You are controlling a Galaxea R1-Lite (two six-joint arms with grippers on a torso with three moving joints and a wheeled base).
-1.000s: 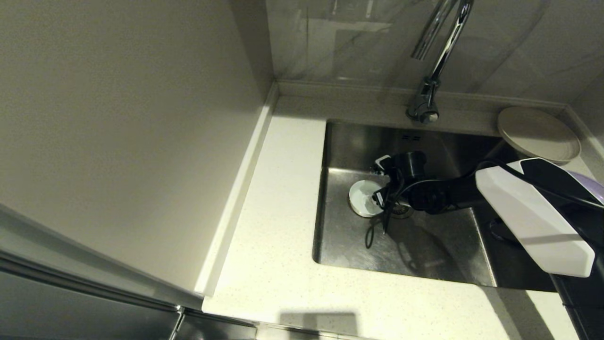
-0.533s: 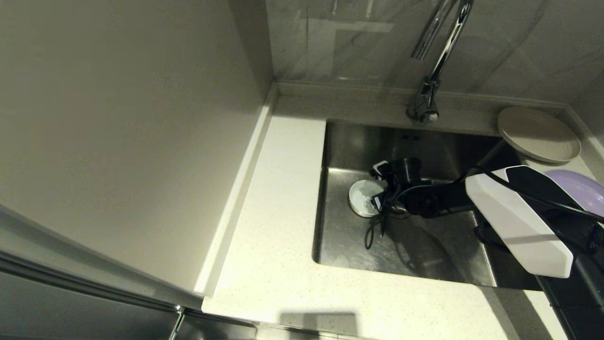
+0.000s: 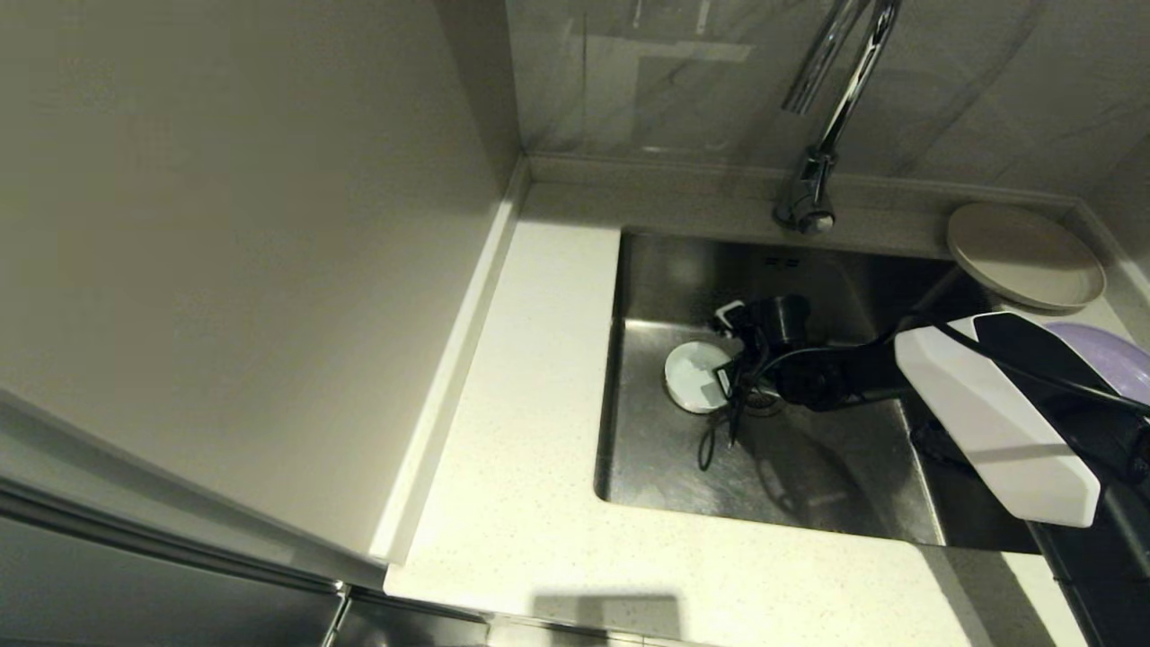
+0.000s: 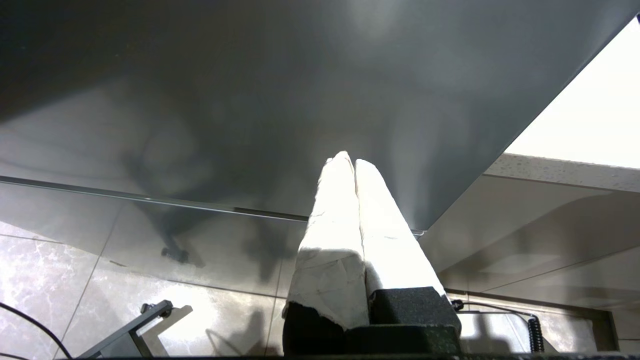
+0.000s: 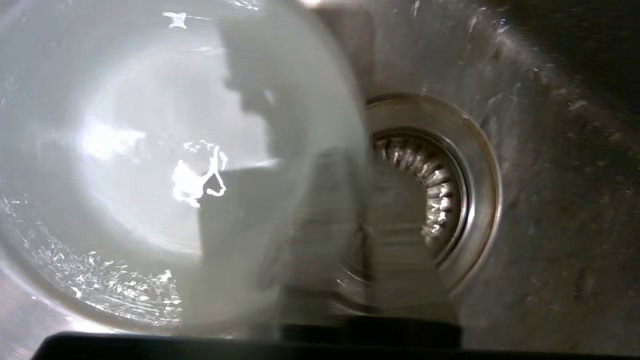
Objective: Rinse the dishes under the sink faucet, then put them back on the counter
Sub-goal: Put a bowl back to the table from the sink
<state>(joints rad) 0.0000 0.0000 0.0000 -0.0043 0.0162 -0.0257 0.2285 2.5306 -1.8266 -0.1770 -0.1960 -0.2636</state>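
Note:
The small white bowl [image 3: 692, 377] is low in the sink [image 3: 809, 476], beside the round strainer drain [image 3: 765, 402]. My right gripper [image 3: 726, 377] is shut on the bowl's right rim. In the right wrist view the wet bowl [image 5: 150, 165] fills one side, the gripper [image 5: 345, 200] straddles its rim in motion blur, and the drain [image 5: 440, 190] lies just beyond. The faucet [image 3: 822, 135] stands behind the sink. The beige plate [image 3: 1024, 254] and the lavender plate [image 3: 1110, 355] rest on the counter at the right. My left gripper [image 4: 350, 162] is parked, shut and empty, below the counter.
The speckled counter [image 3: 521, 449] runs along the sink's left and front sides. A tall plain wall panel [image 3: 225, 252] stands at the left. The tiled back wall [image 3: 683, 81] rises behind the faucet. My right forearm [image 3: 997, 422] spans the sink's right part.
The right forearm dipped and then rose slightly, uncovering more of the lavender plate. The bowl has stayed almost in the same spot by the drain, still held.

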